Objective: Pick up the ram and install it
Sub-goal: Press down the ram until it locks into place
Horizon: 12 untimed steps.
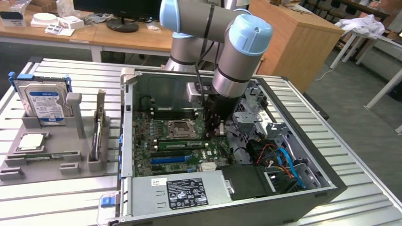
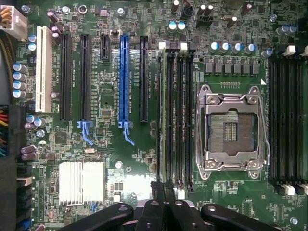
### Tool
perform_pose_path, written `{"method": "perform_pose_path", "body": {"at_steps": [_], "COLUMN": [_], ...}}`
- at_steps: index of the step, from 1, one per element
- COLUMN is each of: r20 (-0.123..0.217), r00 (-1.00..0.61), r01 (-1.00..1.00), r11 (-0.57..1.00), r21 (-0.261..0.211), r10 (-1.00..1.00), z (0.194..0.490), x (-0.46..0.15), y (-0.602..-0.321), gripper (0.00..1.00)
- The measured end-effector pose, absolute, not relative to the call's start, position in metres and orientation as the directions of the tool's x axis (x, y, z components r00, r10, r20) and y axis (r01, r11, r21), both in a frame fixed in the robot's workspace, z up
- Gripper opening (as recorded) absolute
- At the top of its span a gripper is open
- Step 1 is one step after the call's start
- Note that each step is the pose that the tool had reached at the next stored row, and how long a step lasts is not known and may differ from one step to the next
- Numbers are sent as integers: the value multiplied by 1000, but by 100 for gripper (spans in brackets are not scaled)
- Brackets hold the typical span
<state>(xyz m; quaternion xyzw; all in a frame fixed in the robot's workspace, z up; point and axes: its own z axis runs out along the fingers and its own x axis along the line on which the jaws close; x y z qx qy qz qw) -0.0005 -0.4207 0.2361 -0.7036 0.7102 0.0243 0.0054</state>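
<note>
In the exterior view we see the arm [image 1: 242,61] reaching down into an open computer case [image 1: 326,188] that lies on a slatted metal desk [image 1: 63,197]. Its hand [image 1: 215,129] hangs low over the motherboard [image 1: 157,157], just to the exterior view's right of the empty processor socket [image 1: 179,127]. A green stick with dark chips, which we take for the ram [image 1: 179,144], stands in a slot just on the near side of that socket and just to the exterior view's left of the hand. We cannot tell from here whether the hand touches it. Well apart, on the exterior view's left, a grey holder [image 1: 37,169] carries a hard drive [image 1: 44,106] with a blue label standing upright, a square silver processor chip [image 1: 31,141] lying flat, and a thin board [image 1: 99,125] set on edge. In the wrist view we look straight down on the motherboard. The hand [image 2: 162,191] has its dark fingers [image 2: 155,211] drawn together, and we see nothing between them. The fingertips sit at one end of a bank of black memory slots [image 2: 175,115], which runs beside the processor socket [image 2: 231,127]. We cannot make out which of these slots is filled. Beyond the bank we see a blue expansion slot [image 2: 124,77] and a ribbed silver heat sink [image 2: 82,180].
</note>
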Motion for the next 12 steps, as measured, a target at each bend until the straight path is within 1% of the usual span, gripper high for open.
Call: {"method": "perform_pose_path", "body": {"at_steps": [12], "r20": [-42], "r00": [-10], "r01": [-1000], "r11": [9], "r21": [27], "r10": [-999], "z": [234], "x": [-1], "y": [-418], "gripper": [11]}}
